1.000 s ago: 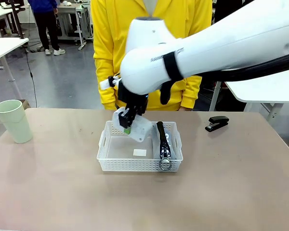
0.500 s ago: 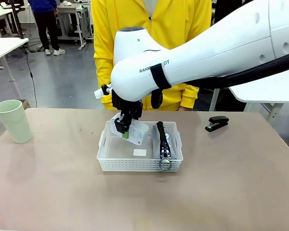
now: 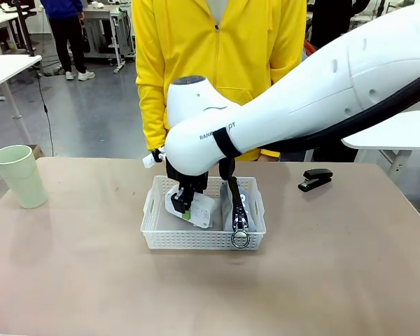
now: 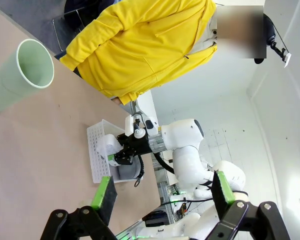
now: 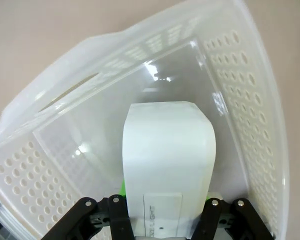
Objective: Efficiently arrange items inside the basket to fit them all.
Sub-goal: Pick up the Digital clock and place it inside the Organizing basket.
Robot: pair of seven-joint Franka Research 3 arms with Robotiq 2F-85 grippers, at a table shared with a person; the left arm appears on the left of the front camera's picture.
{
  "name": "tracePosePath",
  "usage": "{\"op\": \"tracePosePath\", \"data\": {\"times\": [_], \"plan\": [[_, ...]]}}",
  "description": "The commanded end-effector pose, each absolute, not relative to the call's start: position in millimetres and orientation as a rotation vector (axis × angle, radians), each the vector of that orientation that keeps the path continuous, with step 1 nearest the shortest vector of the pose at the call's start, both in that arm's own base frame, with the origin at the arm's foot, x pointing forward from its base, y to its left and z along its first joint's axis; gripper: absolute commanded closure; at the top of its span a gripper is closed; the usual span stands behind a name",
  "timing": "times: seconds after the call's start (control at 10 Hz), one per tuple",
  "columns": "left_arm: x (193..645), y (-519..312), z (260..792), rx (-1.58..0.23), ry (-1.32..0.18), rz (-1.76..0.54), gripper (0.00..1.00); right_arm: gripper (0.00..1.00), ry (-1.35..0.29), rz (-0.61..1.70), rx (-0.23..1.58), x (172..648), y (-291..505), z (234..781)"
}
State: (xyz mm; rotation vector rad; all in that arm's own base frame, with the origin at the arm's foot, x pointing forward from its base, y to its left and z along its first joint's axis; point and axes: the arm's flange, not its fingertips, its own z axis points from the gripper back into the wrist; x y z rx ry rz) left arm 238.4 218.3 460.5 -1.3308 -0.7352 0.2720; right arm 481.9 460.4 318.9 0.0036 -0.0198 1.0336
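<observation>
- Front view: the right pincer (image 3: 187, 204) clasps the white box (image 3: 201, 208), tilted, low in the left half of the basket (image 3: 151, 210). The grey pouch (image 3: 236, 213) lies along the right wall. The stapler (image 3: 315, 179) and the cup (image 3: 19, 175) stand on the bench (image 3: 91, 280), well apart from the rim.
- Left wrist view: the left pincer (image 4: 163, 192) hangs released over bare bench.
- Right wrist view: the box sits between perforated walls, with free floor past its far edge.
</observation>
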Motion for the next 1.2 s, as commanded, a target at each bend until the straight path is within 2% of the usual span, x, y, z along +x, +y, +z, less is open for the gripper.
{"op": "tracePosePath", "data": {"times": [0.0,0.3,0.4,0.5,0.9,1.1], "plan": [[238.7,218.3,462.9,-1.346,-0.762,0.258,0.00,0.48,-0.057,1.035,-0.031,482.0,464.6,329.1],[238.7,218.3,462.9,-1.346,-0.762,0.258,0.00,0.48,-0.040,1.049,-0.038,482.4,464.4,330.3],[238.7,218.3,462.9,-1.346,-0.762,0.258,0.00,0.04,-0.034,1.061,-0.044,482.7,464.6,330.5],[238.7,218.3,462.9,-1.346,-0.762,0.258,0.00,0.00,-0.031,1.066,-0.050,482.3,464.8,330.4],[238.7,218.3,462.9,-1.346,-0.762,0.258,0.00,0.00,-0.052,1.083,-0.038,480.0,458.3,338.2],[238.7,218.3,462.9,-1.346,-0.762,0.258,0.00,0.00,-0.112,1.099,-0.015,470.4,441.4,364.2]]}}
